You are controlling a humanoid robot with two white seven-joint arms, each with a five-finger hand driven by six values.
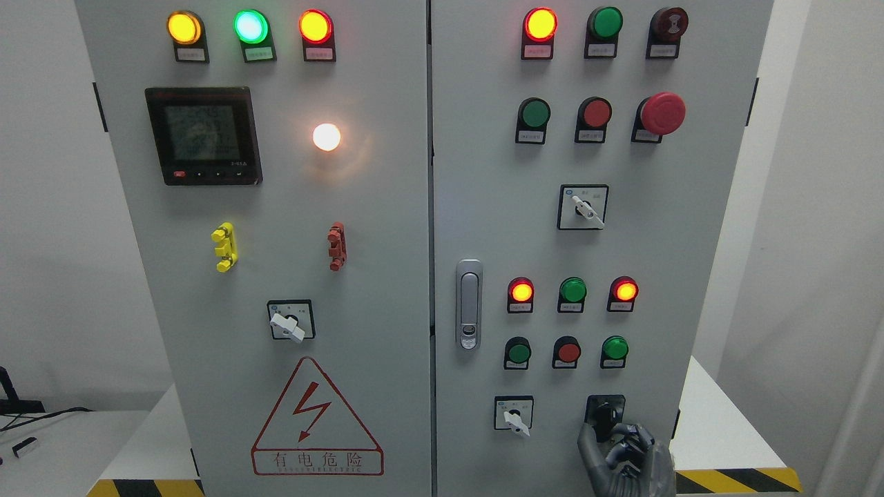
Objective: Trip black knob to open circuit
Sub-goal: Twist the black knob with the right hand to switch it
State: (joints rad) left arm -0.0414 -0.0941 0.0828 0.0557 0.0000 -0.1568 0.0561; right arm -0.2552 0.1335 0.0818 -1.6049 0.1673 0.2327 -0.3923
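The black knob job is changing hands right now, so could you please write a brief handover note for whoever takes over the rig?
Right hand: raised at the bottom of the cabinet's right door, thumb and fingers at the black knob; whether it grips firmly cannot be told.
Left hand: not in view.
Black knob: lowest row of the right door, right of the white selector switch.
Done: hand brought to the knob.
Left: turn the knob to trip the circuit, then withdraw. Several indicator lamps are lit, including the red pair above the knob's row, so the trip does not look done.
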